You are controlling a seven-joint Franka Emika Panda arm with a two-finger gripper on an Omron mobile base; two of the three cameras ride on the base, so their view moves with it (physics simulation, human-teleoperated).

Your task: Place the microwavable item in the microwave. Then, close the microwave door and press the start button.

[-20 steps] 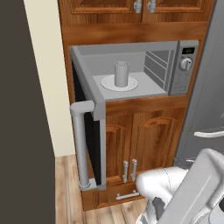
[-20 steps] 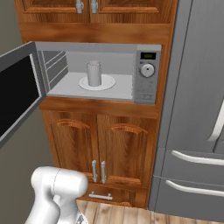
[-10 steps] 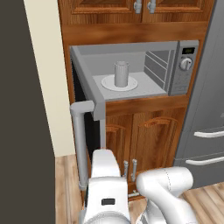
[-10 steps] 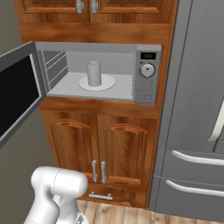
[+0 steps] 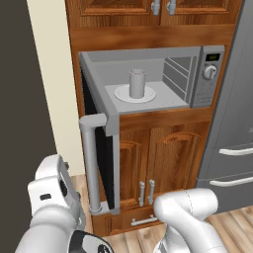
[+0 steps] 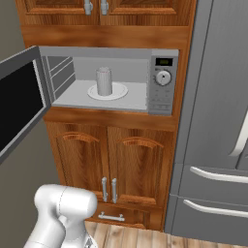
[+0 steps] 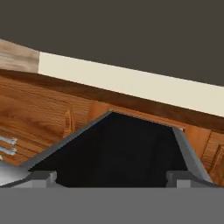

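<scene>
Standing on turntable [image 5: 117,94] — cup [image 5: 137,83], door [image 5: 101,163] open

Across the last second, only the arm [image 5: 54,207] changes position. In the left base view, one second ago its white links sit at the lower right corner. Half a second ago a link stands low at centre, below the open microwave door [image 5: 101,163]. Now the arm reaches to the lower left, just left of the door's bar handle [image 5: 91,165]. In the right base view, the elbow [image 6: 63,210] holds its place at lower left.
</scene>
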